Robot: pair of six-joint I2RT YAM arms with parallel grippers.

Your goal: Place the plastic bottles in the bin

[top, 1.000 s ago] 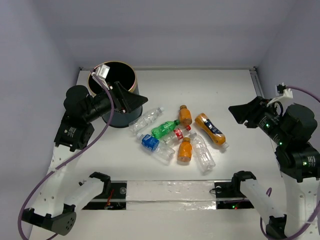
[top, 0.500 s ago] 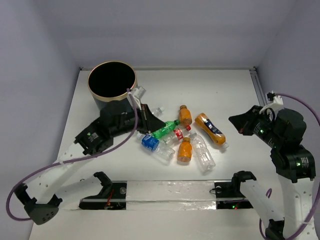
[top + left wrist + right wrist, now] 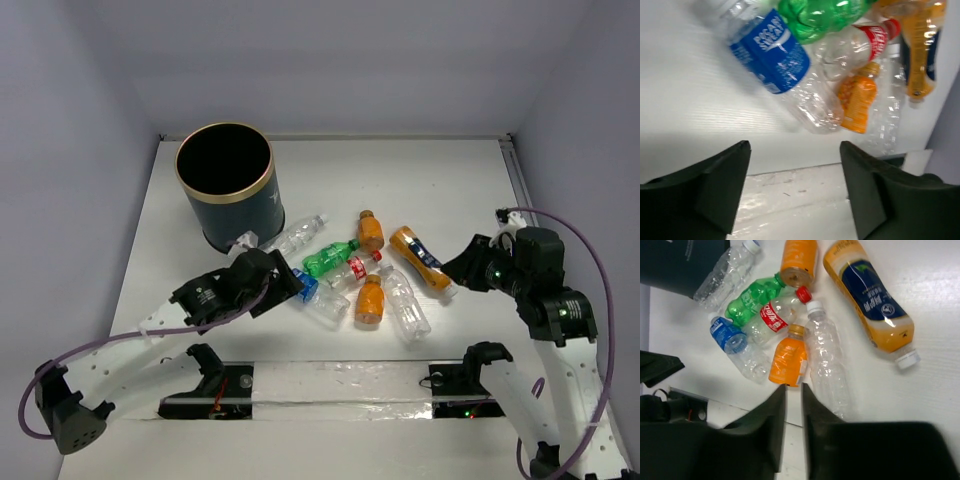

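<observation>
Both arms have swung down to the bottles (image 3: 360,270), heaped right of the bin (image 3: 228,185). Left gripper (image 3: 795,165) gapes beside the blue-labelled bottle (image 3: 772,57). Right gripper (image 3: 793,412) is nearly pressed together, holding nothing.

The left gripper (image 3: 795,192) hangs with its dark fingers (image 3: 722,187) spread apart above the white table (image 3: 695,105), holding nothing. Beyond them lie a blue-labelled clear bottle (image 3: 785,70), a green bottle (image 3: 815,17), a red-labelled clear bottle (image 3: 860,42) and a small orange bottle (image 3: 857,97), bunched together.

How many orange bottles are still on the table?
3: one upper orange bottle near the green bottle's cap, one lower small orange bottle mid-pile, one large navy-labelled orange bottle rightmost.
</observation>
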